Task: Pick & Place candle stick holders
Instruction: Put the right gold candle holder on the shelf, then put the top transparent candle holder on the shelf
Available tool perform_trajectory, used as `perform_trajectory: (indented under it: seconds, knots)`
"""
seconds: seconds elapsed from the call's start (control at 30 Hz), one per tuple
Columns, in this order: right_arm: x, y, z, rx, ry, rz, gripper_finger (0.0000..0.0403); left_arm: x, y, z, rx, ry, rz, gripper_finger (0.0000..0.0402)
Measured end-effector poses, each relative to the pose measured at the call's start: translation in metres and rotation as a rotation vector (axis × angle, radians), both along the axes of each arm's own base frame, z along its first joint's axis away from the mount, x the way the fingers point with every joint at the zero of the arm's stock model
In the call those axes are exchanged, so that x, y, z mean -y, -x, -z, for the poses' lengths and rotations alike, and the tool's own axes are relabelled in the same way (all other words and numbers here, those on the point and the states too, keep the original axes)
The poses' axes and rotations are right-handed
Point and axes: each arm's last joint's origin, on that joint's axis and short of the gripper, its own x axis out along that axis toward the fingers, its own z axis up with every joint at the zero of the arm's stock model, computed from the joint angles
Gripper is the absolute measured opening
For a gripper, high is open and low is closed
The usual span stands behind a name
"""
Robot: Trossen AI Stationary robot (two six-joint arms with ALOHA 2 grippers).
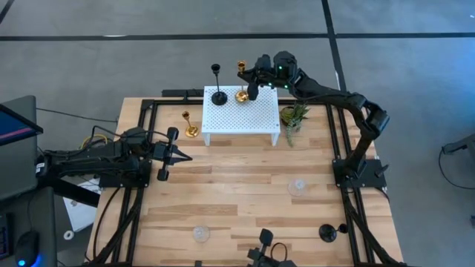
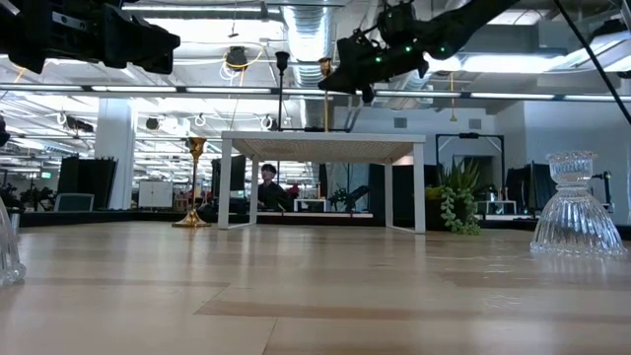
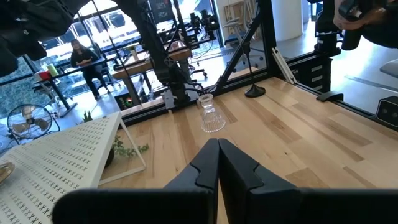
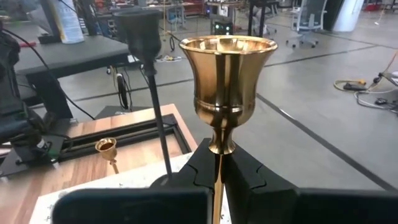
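A shiny gold holder (image 1: pixel 242 94) and a black holder (image 1: pixel 219 96) stand by their round bases on the white perforated stand (image 1: pixel 252 119). My right gripper (image 4: pixel 217 173) is shut on the gold one. A second gold holder (image 1: pixel 191 128) stands on the table left of the stand. Two clear glass holders (image 1: pixel 298 186) (image 1: pixel 200 233) and a second black one (image 1: pixel 326 232) stand on the near part of the table. My left gripper (image 1: pixel 180 156) is shut and empty above the table's left middle. My right gripper pinches the gold holder's thin stem (image 4: pixel 217 163) between its two fingers, just below the cup (image 4: pixel 227 68). The fingers come from the table's far right side and lie across the stem. The holder is upright, and its base (image 1: pixel 242 97) shows on the stand's top.
A small green potted plant (image 1: pixel 292 119) stands at the stand's right end. The black holder's stem (image 4: pixel 158 130) rises close beside the held gold one. Bare wood lies between the stand and the near holders. People sit in the room beyond the table.
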Motion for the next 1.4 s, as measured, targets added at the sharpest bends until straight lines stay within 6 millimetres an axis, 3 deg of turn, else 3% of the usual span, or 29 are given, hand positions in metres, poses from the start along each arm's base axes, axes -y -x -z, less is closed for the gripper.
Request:
perform_trajectory:
  seconds: [0.13,0.37,0.7,1.03,1.2,1.4]
  knots:
    - [0.000,0.000,0.000,0.001,0.000,-0.001,0.0004,0.000,0.000,0.000,0.000,0.000,0.000,0.0005]
    - [-0.002,-0.001,0.000,-0.001,-0.002,-0.006,0.0058,0.000,0.000,0.000,0.000,0.000,0.000,0.0006]
    - [-0.005,-0.003,0.000,0.001,-0.001,-0.016,0.0095,0.000,0.000,0.000,0.000,0.000,0.000,0.0008]
    - [-0.007,0.002,0.006,-0.086,-0.071,-0.012,0.0204,0.000,0.000,0.000,0.000,0.000,0.000,0.0008]
    - [-0.014,0.015,-0.009,-0.107,-0.063,-0.011,0.0230,0.000,0.000,0.000,0.000,0.000,0.000,0.0005]
    - [-0.036,0.047,-0.040,-0.159,-0.072,-0.014,0.0220,0.000,0.000,0.000,0.000,0.000,0.000,0.0008]
